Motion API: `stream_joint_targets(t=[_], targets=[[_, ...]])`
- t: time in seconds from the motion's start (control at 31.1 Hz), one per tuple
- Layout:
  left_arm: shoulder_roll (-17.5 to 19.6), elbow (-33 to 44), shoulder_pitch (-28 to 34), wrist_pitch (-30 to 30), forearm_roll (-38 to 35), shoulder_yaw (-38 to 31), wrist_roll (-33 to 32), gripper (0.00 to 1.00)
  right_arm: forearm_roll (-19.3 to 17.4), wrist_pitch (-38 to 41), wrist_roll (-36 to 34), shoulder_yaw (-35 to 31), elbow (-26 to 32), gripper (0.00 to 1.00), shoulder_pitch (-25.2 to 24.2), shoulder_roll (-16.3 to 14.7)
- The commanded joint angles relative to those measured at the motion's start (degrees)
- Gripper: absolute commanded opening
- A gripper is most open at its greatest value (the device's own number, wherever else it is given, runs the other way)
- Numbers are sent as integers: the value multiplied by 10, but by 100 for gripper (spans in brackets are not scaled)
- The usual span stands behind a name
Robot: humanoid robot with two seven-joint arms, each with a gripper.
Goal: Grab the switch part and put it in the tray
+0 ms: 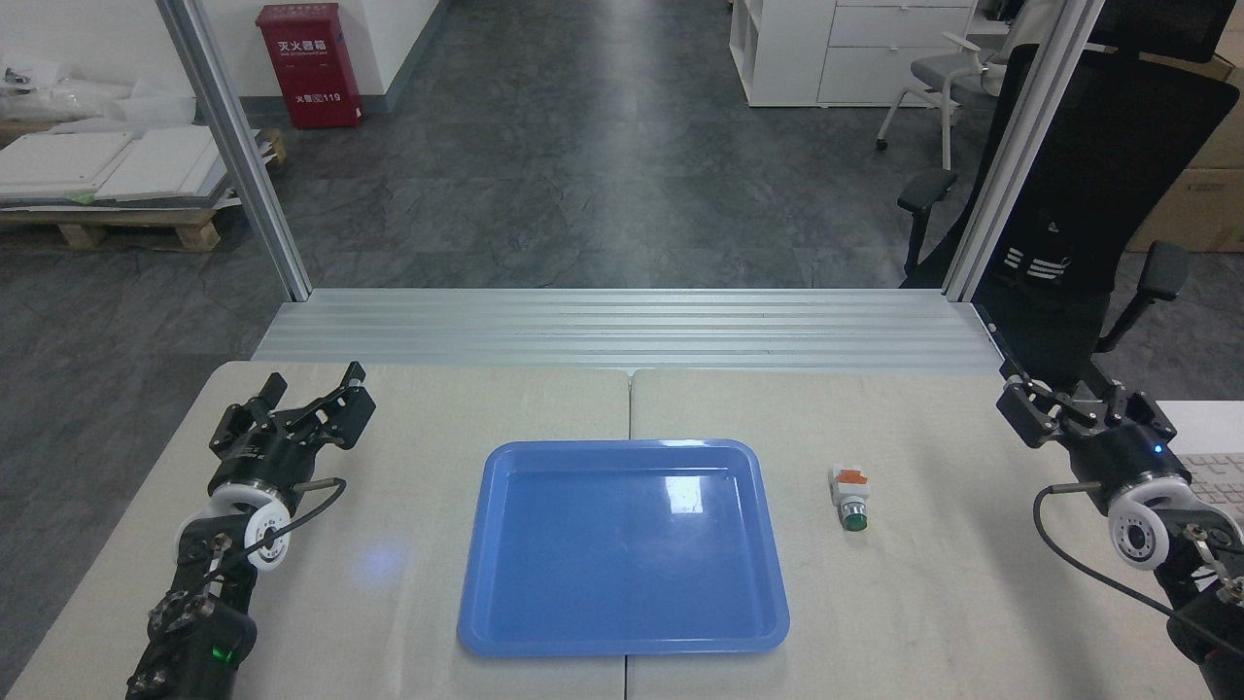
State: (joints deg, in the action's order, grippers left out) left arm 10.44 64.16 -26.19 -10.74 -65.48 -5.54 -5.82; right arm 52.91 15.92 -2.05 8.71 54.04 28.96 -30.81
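While both claws sit spread at the table edges, the switch part [850, 499] lies beside the tray [622, 644].

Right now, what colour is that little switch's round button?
Green, on the switch part, seen in the head view.

**Even overhead light, sharp picture**

Bright, diffuse indoor light with soft, faint shadows. A white glare patch sits on the glossy tray [680, 491], and a pale bluish glow marks the surface [379, 564] to its left. Focus is crisp throughout; the frame's posts lean outward towards the edges.
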Motion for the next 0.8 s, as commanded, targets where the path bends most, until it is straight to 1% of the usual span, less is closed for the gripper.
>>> stream_joint_targets(t=[0.0, 0.42, 0.77], targets=[[0, 0, 0, 0, 0, 0, 0, 100, 0, -12, 0, 1, 0, 98, 1, 3], [0, 0, 0, 0, 0, 0, 0, 100, 0, -12, 4, 7, 2, 98, 0, 5], [0, 0, 0, 0, 0, 0, 0, 100, 1, -25, 28, 9, 30, 98, 5, 6]])
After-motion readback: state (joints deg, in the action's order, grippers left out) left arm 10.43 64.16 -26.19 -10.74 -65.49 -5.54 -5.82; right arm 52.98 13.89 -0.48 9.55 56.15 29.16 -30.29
